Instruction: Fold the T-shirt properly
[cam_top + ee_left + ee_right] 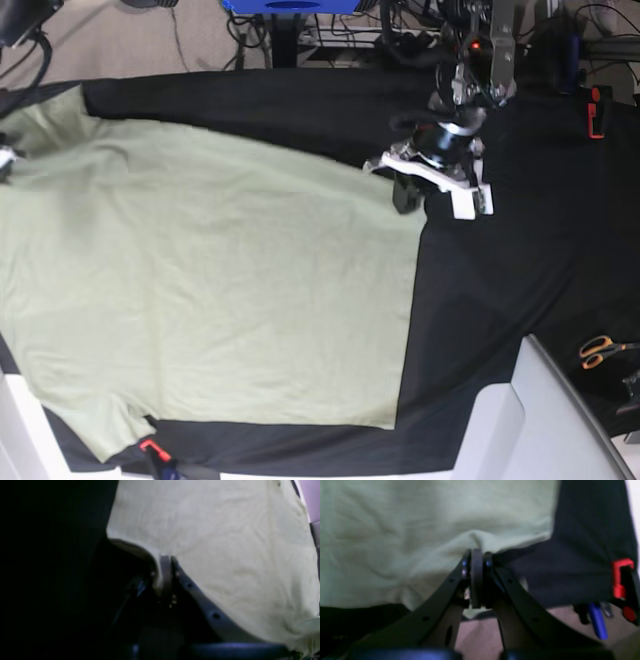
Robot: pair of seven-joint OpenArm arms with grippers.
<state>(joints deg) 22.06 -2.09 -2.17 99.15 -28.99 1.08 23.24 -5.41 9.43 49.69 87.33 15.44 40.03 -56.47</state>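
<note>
The T-shirt [230, 290] spreads over the black cloth [480, 350], taking up the middle and left of the scene, its near edge running between the two grippers. At the right end of that edge, the left gripper [407, 193] is pinched together on the fabric; at the left, the right gripper [477, 580] has its fingers pressed together on a gathered fold. Part of the shirt hangs from this left hold, beside the near side of the table.

At the far left, a red-and-black clamp [155, 450] sits on the edge of the black cloth, close to a bunched corner of the shirt. Scissors with orange handles [600, 351] lie at the far right, well apart from the fabric, beyond a white strip [570, 400] that angles along the cloth's edge. A second red-handled item [597, 112] lies at the near right. The left arm [470, 90] reaches over the near side and covers some of the cloth there. A blue object [597, 621] shows near the clamp in the right wrist view.
</note>
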